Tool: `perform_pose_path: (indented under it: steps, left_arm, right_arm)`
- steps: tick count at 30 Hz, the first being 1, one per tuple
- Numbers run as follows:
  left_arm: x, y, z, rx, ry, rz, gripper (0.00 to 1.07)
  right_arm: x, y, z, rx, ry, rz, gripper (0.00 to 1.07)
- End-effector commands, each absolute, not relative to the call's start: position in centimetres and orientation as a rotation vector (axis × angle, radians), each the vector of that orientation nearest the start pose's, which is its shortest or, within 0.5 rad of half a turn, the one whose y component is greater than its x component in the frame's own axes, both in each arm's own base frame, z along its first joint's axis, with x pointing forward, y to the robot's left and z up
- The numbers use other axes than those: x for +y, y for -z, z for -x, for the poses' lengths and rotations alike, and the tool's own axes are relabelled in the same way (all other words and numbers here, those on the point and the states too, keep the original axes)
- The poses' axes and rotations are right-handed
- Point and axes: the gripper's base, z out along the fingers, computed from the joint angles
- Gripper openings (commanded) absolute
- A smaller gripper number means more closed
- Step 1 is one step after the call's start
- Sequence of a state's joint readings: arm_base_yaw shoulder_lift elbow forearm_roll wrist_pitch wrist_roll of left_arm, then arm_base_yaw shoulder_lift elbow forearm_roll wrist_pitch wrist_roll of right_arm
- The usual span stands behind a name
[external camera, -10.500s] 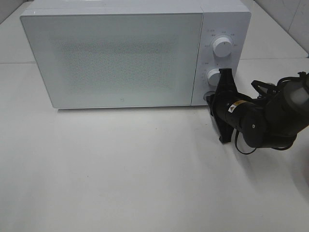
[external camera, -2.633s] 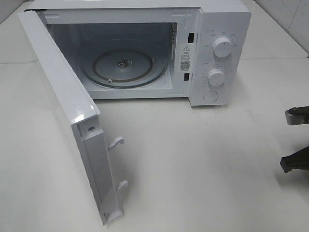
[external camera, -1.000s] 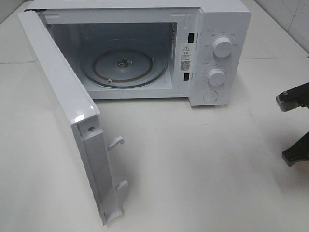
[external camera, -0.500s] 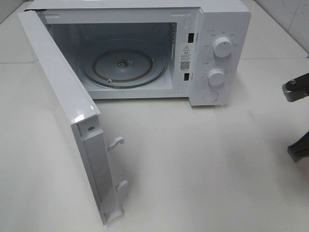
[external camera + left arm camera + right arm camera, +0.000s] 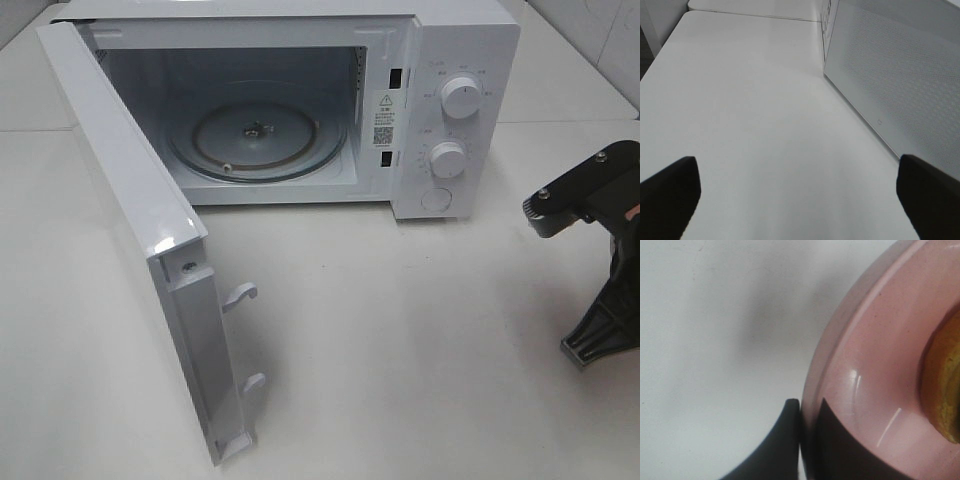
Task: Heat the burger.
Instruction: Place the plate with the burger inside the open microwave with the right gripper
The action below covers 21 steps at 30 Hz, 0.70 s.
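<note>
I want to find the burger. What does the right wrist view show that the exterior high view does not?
Only the right wrist view: the plate with part of the burger, its rim pinched by the shut right gripper. Only the exterior high view: the open microwave, its door and empty turntable. Both: the white table.

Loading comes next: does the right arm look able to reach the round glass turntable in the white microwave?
Probably yes: the microwave door stands wide open and the round glass turntable is bare.
</note>
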<state>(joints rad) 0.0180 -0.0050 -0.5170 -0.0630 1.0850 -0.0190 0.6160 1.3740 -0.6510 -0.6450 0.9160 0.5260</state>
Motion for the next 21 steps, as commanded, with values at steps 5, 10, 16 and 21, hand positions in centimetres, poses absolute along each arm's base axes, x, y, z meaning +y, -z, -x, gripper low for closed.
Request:
perform_pose_path:
  steps: [5,10,16,21]
  left_arm:
    - [-0.5,-28.1,1.1,2.012,0.078,0.036,1.0]
    - [-0.5,-28.1,1.1,2.012,0.078,0.036,1.0]
    - [-0.5,-28.1,1.1,2.012,0.078,0.036,1.0]
    - [-0.5,-28.1,1.1,2.012,0.078,0.036,1.0]
  right_arm:
    - [10.0,-20.1,-18.3,2.606,0.687,0.899,0.0]
    - [11.6,-20.2,-17.2,2.545,0.682,1.032,0.0]
    - [12.8,-20.2,-16.3,2.49,0.665,1.132,0.0]
    - [14.1,-20.2,-15.3,2.431,0.644,1.224,0.0]
